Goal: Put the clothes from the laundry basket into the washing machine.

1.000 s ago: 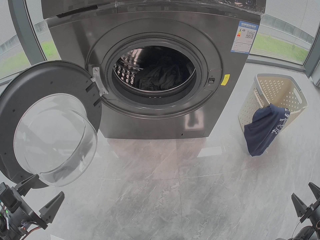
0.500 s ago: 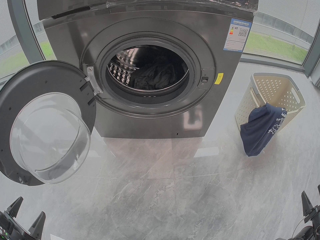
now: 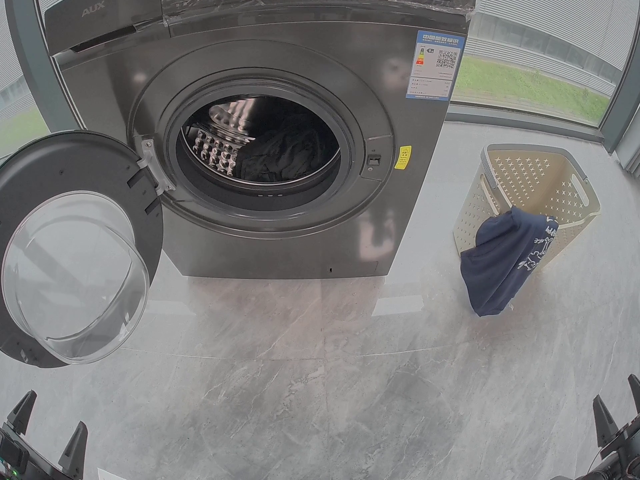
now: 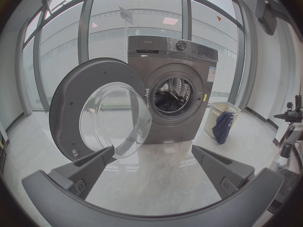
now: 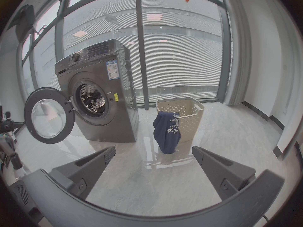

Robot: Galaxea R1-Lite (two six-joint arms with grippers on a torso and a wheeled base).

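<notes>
The head view pans right, sliding everything leftward; the left gripper (image 3: 55, 411) now sits farther back than before.

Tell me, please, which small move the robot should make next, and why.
Probably it should bring the right hand forward toward the navy garment. The garment hangs over the front rim of the laundry basket, where it looks easy to pinch. This hand is open, empty and on the basket's side. The washing machine already stands open, so nothing else seems needed first.

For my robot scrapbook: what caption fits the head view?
Open washing machine with dark clothes inside; navy garment draped over the laundry basket.
</notes>
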